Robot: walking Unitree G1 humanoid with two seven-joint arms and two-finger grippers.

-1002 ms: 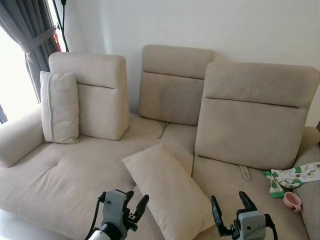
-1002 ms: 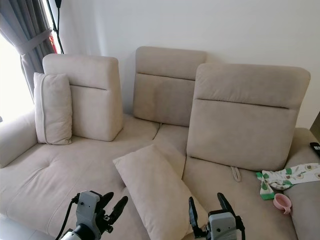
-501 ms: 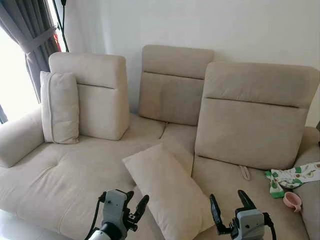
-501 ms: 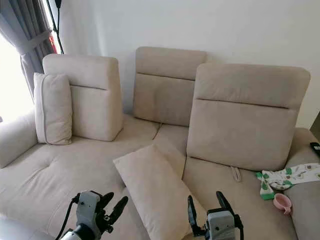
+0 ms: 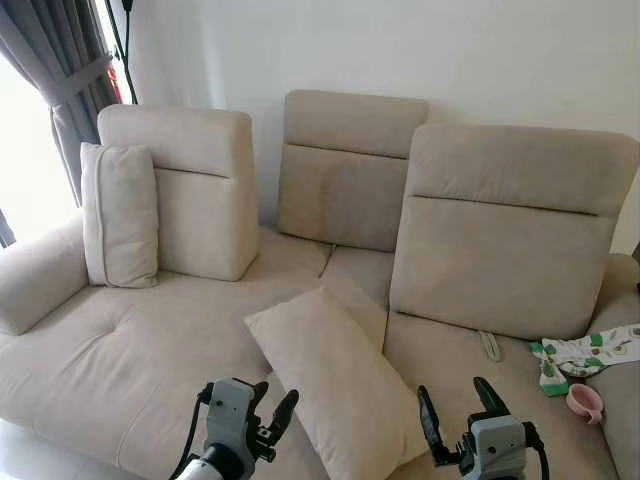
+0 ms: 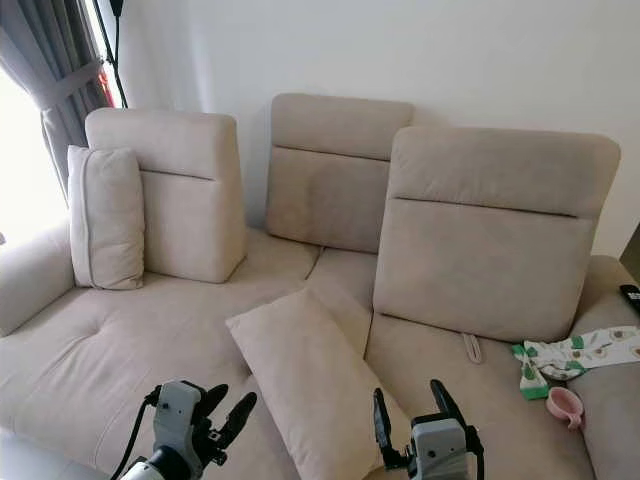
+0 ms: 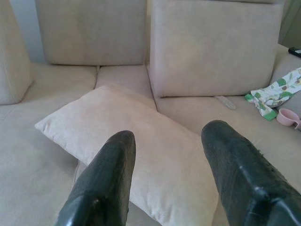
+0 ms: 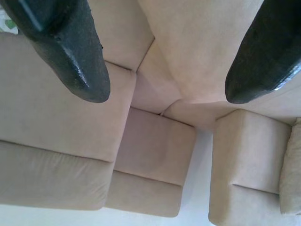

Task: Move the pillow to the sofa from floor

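1. Beige suede-like fabric covers the pillow [image 5: 335,385], a plump rectangle lying slanted on the sofa [image 5: 120,350] seat, its far corner resting on the seat cushion at the centre seam.
2. The pillow is on the sofa, not the floor, so the placing looks done.
3. The left end effector [image 5: 272,412] hovers just beside the pillow's near left edge, fingers spread and empty.
4. The right end effector [image 5: 452,413] hovers just beside its right edge, fingers spread wide, gripping nothing.
5. To finish well, I judge both arms should draw straight back without brushing the soft cover, which would drag or tip it off the front edge.
6. A second pillow [image 5: 120,214] stands upright by the left backrest; a green-patterned cloth [image 5: 580,352] and a pink cup [image 5: 585,402] lie at the right end.
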